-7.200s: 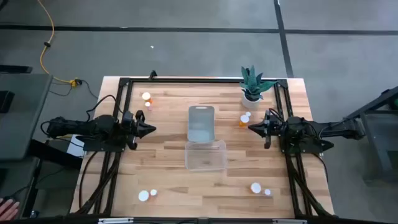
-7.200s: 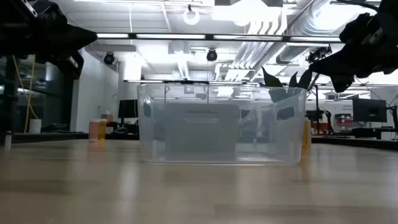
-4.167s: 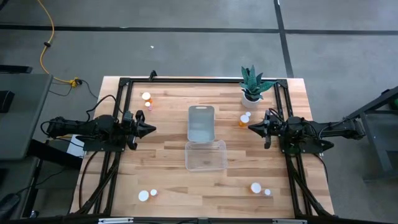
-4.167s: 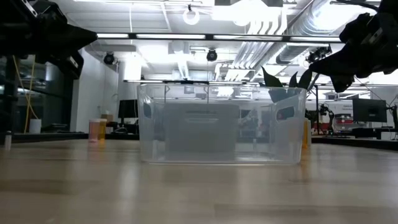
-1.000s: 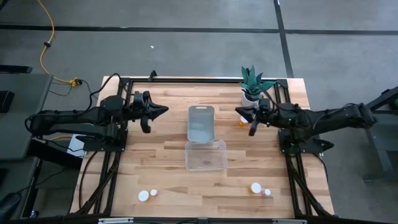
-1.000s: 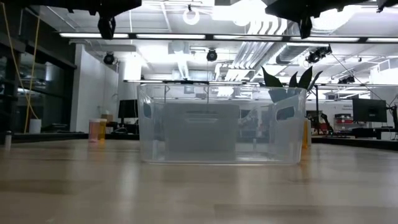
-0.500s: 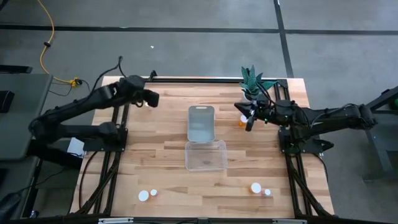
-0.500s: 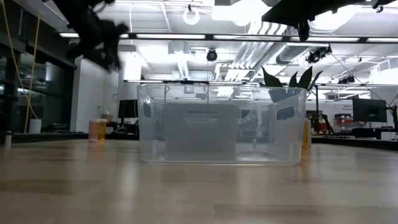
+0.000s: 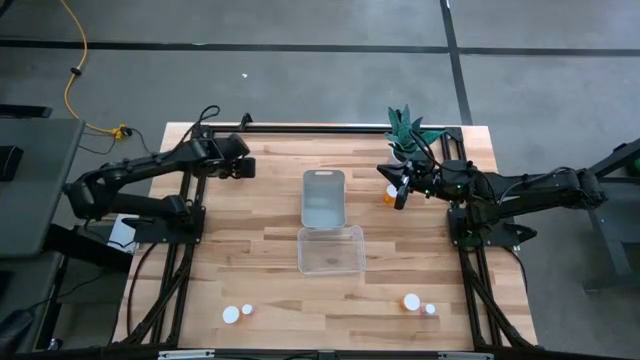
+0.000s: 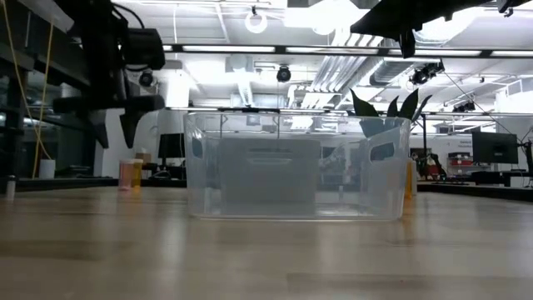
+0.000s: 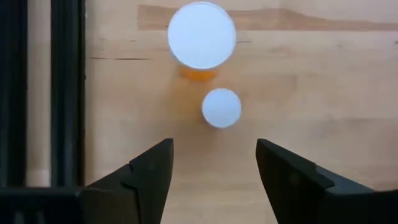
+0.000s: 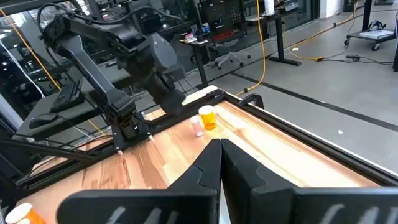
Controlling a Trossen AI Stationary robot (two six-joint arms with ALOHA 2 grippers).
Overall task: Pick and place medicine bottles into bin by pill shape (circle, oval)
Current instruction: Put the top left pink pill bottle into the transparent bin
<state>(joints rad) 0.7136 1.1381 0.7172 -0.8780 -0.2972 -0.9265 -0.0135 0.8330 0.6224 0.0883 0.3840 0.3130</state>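
High view: overhead, slanting down on the table [image 9: 270, 215]. Low view: tabletop level, facing the clear bin [image 10: 296, 167]. Left wrist view and high view share the table's far-left part.

Two thin black arms [image 9: 150, 172] made of tubes and round joints, with black cables running along them. Each ends in two flat, pointed black fingers [image 11: 149, 177].

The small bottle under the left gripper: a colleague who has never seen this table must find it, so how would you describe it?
Start at the table's far left corner, where the open left gripper hangs pointing down. Two white-capped bottles stand below it, close together. The small bottle is nearer the gripper; its cap is much narrower than that of the large bottle, whose orange side shows.
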